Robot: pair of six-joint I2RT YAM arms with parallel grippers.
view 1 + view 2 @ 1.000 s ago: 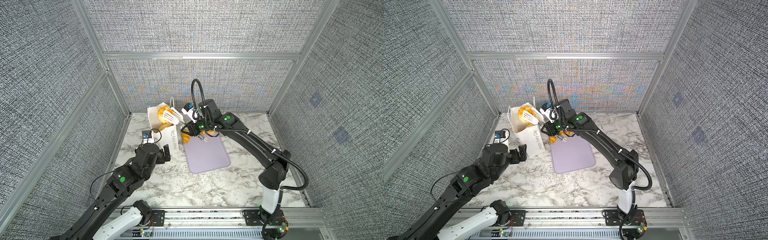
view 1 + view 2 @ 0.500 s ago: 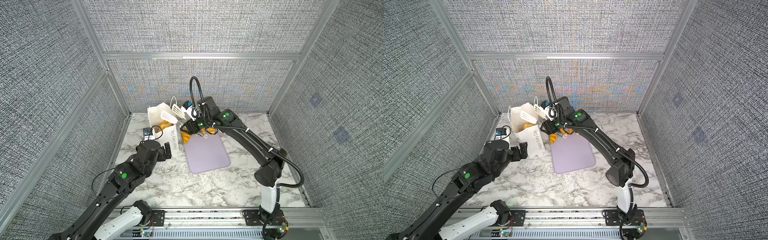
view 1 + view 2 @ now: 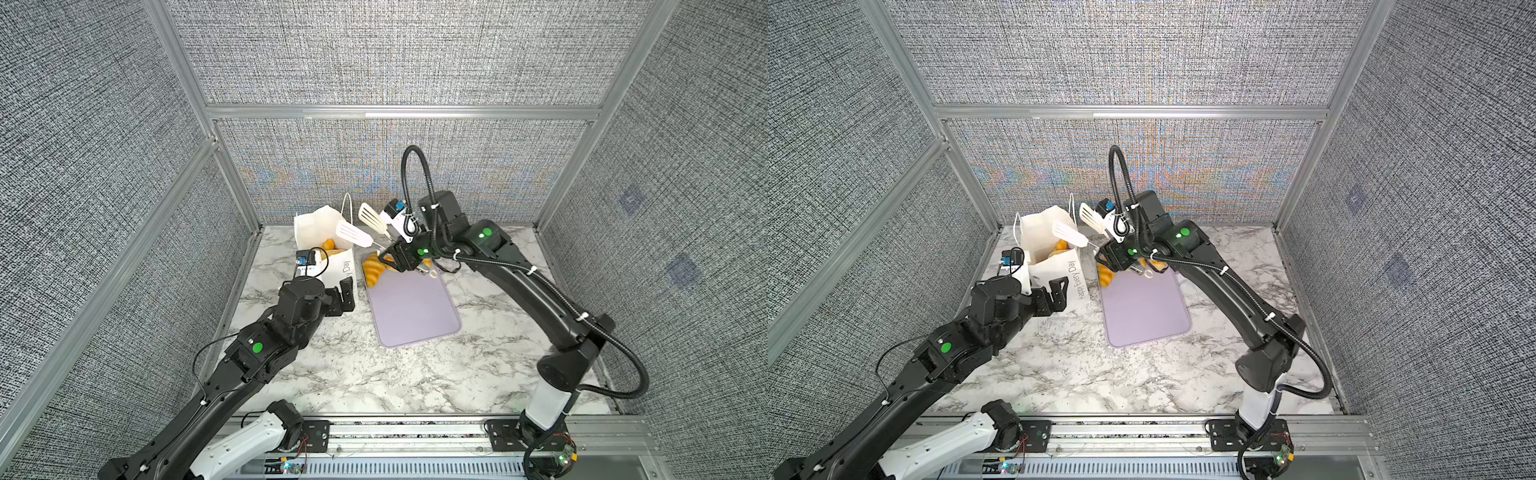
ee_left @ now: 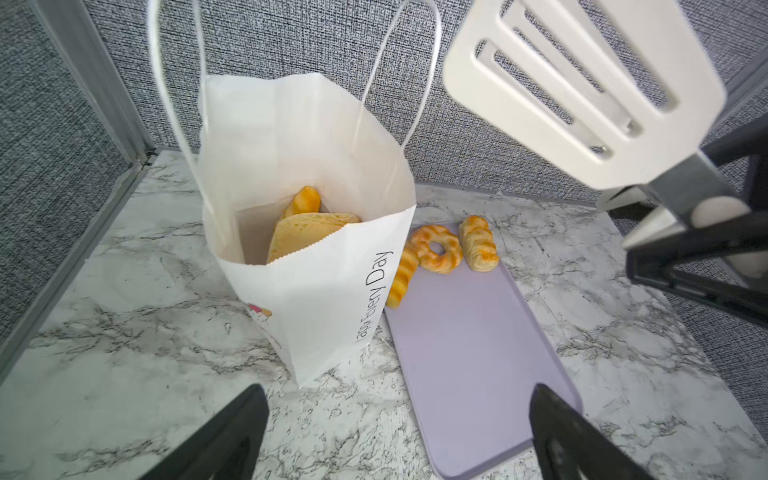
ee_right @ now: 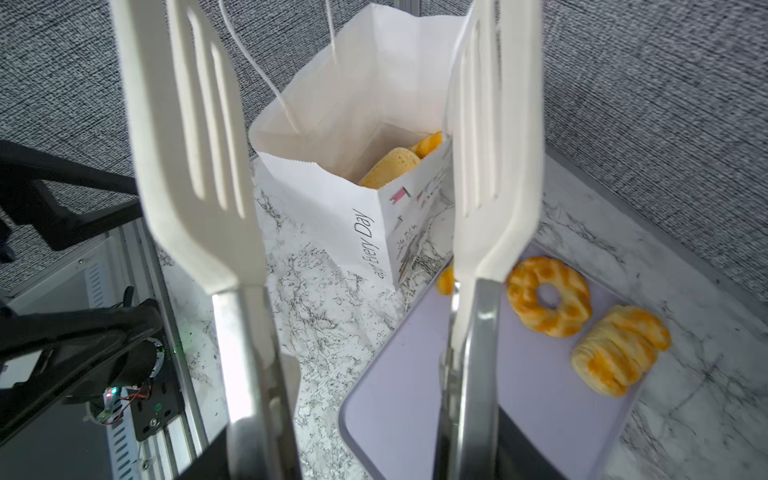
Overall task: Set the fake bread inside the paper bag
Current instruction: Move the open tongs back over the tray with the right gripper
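The white paper bag [image 3: 316,226] [image 3: 1042,237] [image 4: 316,291] [image 5: 345,199] stands open at the back left of the table. Fake bread [image 4: 307,232] [image 5: 390,166] lies inside it. A ring-shaped piece [image 4: 438,249] [image 5: 548,301], a striped croissant [image 4: 401,276] [image 3: 374,270] and a roll [image 4: 478,245] [image 5: 619,349] lie on the far end of the lavender tray [image 3: 411,311] [image 4: 469,374]. My right gripper [image 3: 392,251] [image 3: 1111,255] [image 5: 380,436] is shut on white slotted tongs [image 3: 353,233] [image 5: 191,145]. Their blades are spread and empty, up beside the bag's right rim. My left gripper [image 3: 343,297] [image 4: 397,390] is open and empty, just in front of the bag.
Grey fabric walls with aluminium posts close in the marble table on three sides. The bag's string handles [image 4: 174,104] stand up above its mouth. The left arm's wrist camera [image 3: 307,262] sits close to the bag's left side.
The tongs held a piece of bread over the bag, then spread, and the piece dropped inside. The tongs have drawn back slightly to the right. The left arm has edged closer to the bag.
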